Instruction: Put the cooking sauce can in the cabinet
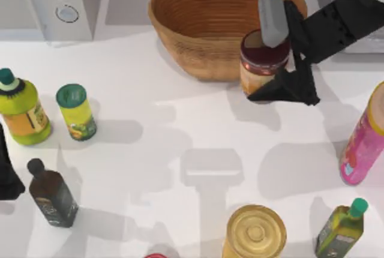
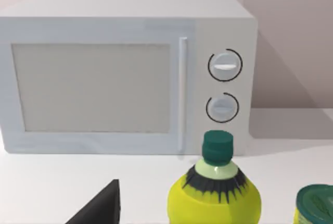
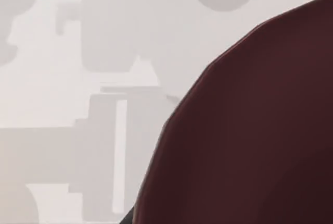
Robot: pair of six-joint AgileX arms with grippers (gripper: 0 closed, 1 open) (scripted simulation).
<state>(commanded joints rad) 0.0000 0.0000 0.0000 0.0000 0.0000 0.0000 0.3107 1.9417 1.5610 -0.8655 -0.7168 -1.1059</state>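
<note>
The cooking sauce can (image 1: 263,61), squat with a dark maroon top and an orange label, is at the front right of the basket. My right gripper (image 1: 282,81) reaches in from the upper right, its black fingers closed against the can's sides. The can's maroon top (image 3: 250,140) looms very close in the right wrist view. A grey strip of the cabinet (image 1: 371,45) shows at the far right behind that arm. My left gripper (image 1: 7,177) is parked at the table's left edge; one dark fingertip (image 2: 101,208) shows in the left wrist view.
A wicker basket (image 1: 204,24) stands at the back centre and a white microwave (image 1: 60,0) at the back left. On the left are a yellow-green bottle (image 1: 21,111), a green-lidded can (image 1: 76,112) and a dark bottle (image 1: 53,193). A gold-lidded can (image 1: 255,232), a green bottle (image 1: 341,228) and a pink bottle (image 1: 365,141) stand at the front right.
</note>
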